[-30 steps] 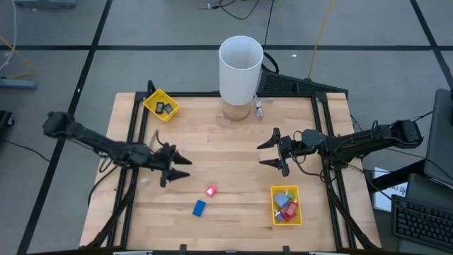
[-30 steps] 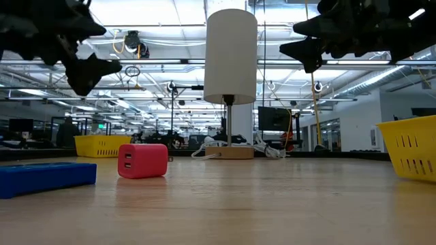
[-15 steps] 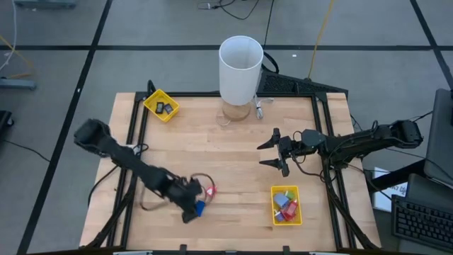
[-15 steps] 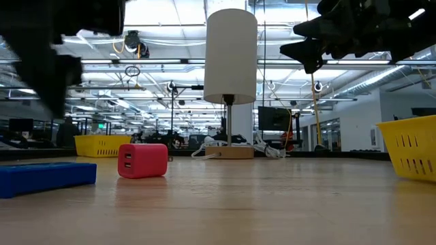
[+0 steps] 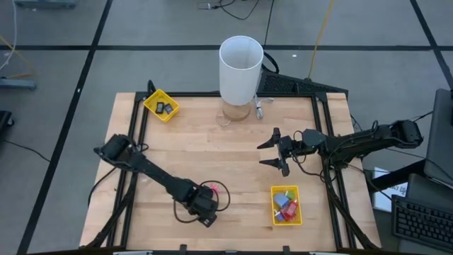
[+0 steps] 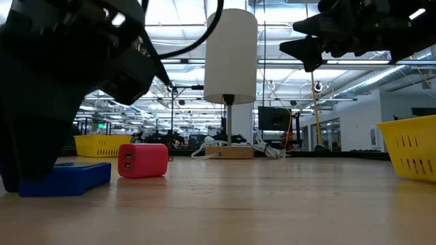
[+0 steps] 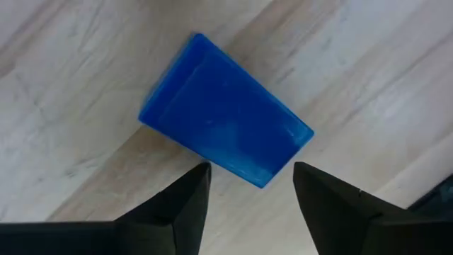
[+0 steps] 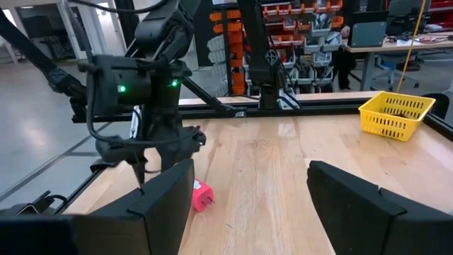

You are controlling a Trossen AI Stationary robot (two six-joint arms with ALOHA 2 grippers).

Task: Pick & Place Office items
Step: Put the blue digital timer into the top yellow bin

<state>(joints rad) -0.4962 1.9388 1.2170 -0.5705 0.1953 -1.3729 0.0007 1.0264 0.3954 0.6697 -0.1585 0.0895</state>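
Note:
A blue block (image 7: 223, 113) lies flat on the wood near the table's near edge; my left gripper (image 5: 202, 211) hangs over it and hides it from above. That gripper (image 7: 251, 170) is open and points down, its fingers standing on either side of the block's narrow end. A red block (image 5: 211, 189) rests flat just beyond it. My right gripper (image 5: 272, 152) hovers open above the table's right half, with nothing between its fingers. My left gripper comes at the blue block from above, open, its fingertips close on either side of the block's narrow end (image 7: 263, 177). In the low view a dark finger (image 6: 15, 173) stands right against the block's left end (image 6: 27, 185). I cannot tell whether they touch. The block lies flat on the table.
A yellow tray (image 5: 274, 205) near the right near corner holds several coloured pieces. Another yellow tray (image 5: 152, 99) with black pieces sits at the far left corner. A tall white cylinder (image 5: 241, 67) stands on a wooden base at the far edge. Bare wood lies between the arms.
My left arm has swung from the table's left half toward the near edge and the right, and has come down over the blue block with its fingers pointing down. In the low view the blue block has shifted a little toward the table's right.

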